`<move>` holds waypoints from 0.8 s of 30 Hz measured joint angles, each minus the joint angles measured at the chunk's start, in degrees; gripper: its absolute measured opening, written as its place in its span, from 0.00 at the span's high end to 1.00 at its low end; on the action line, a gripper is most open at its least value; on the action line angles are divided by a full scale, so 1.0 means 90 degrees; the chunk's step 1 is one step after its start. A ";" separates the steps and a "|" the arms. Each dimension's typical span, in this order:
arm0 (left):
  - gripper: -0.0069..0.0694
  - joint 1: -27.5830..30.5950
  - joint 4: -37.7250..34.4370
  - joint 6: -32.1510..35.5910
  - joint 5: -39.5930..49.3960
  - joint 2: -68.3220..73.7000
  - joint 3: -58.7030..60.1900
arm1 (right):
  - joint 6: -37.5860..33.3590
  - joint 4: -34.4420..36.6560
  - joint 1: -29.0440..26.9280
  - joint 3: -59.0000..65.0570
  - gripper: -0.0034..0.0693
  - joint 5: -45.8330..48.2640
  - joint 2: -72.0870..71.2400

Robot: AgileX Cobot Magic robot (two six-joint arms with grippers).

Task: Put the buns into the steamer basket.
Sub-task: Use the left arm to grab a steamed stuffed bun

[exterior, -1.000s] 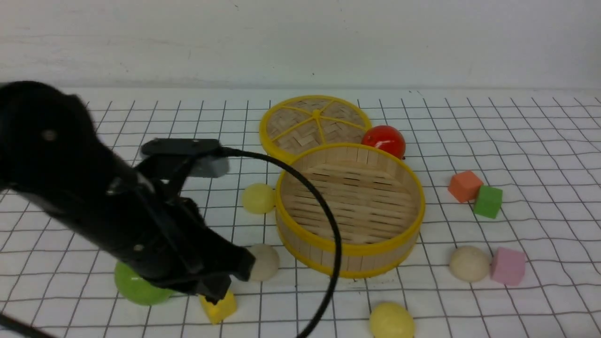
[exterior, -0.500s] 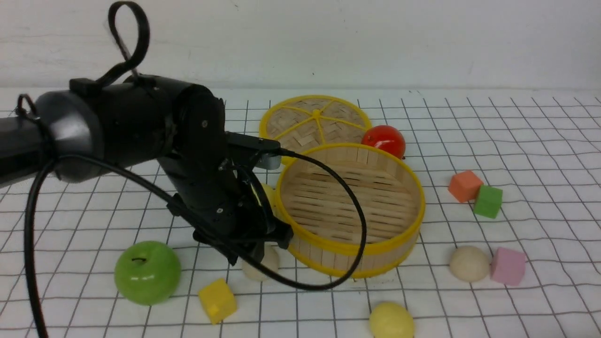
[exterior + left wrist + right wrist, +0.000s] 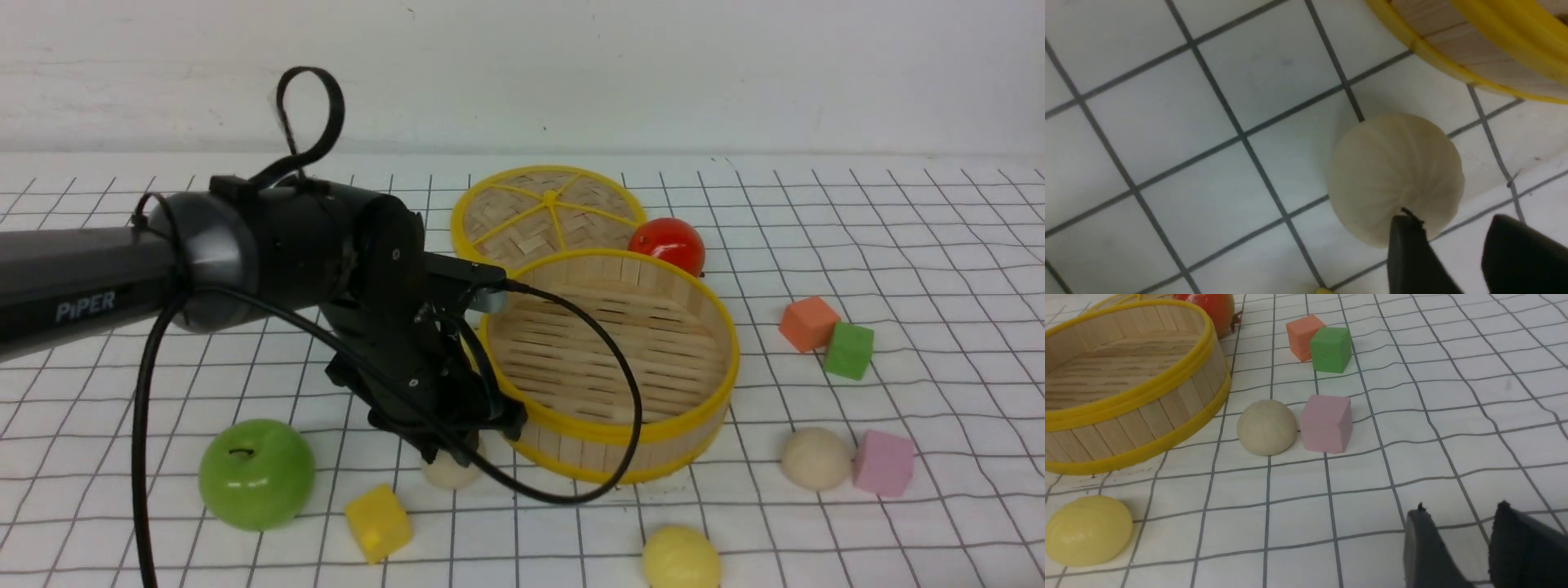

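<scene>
Bun at the left gripper [image 3: 441, 476]: beige, resting on the gridded table [image 3: 939, 269] just beside the near left wall of the steamer basket [image 3: 620, 431]. From the left wrist we see this bun [image 3: 1396, 175] whole, with faint ribs.
Left gripper [image 3: 457, 449]: lowered right over that bun, so we lose the bun's top from the front. From the wrist, its fingers [image 3: 1412, 253] stand a narrow gap apart with nothing between them. One fingertip overlaps the bun's edge, and we cannot tell whether it touches.
Bun by the pink cube [image 3: 816, 458]: beige, on the table right of the basket, just beside the pink cube [image 3: 882, 463].
Yellow bun [image 3: 680, 558]: on the table in front of the basket, apart from its wall.
Basket: upright; inside it we see only the slatted floor.
Right gripper [image 3: 1461, 507]: low over bare table, near the pink cube and its bun. Its fingers are slightly apart and hold nothing.
Lid [image 3: 547, 214]: lies flat behind the basket, with the red fruit [image 3: 668, 243] at its right edge.
Green apple [image 3: 257, 474] and yellow cube [image 3: 378, 523]: near left, below the left arm.
Orange cube [image 3: 808, 323] and green cube [image 3: 849, 350]: touching each other, far right of the basket.
</scene>
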 joint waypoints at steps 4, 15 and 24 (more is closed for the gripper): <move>0.76 0.0000 0.0148 0.0000 -0.0013 0.0077 -0.0008 | 0.0000 0.0000 0.0000 0.0000 0.62 0.0000 0.0000; 0.87 0.0000 0.0229 0.0000 0.0161 0.0123 -0.0011 | 0.0000 0.0000 0.0000 0.0000 0.62 0.0000 0.0000; 0.64 0.0000 0.0170 0.0000 0.0212 -0.0331 -0.0018 | 0.0000 0.0000 0.0000 0.0000 0.62 0.0000 0.0000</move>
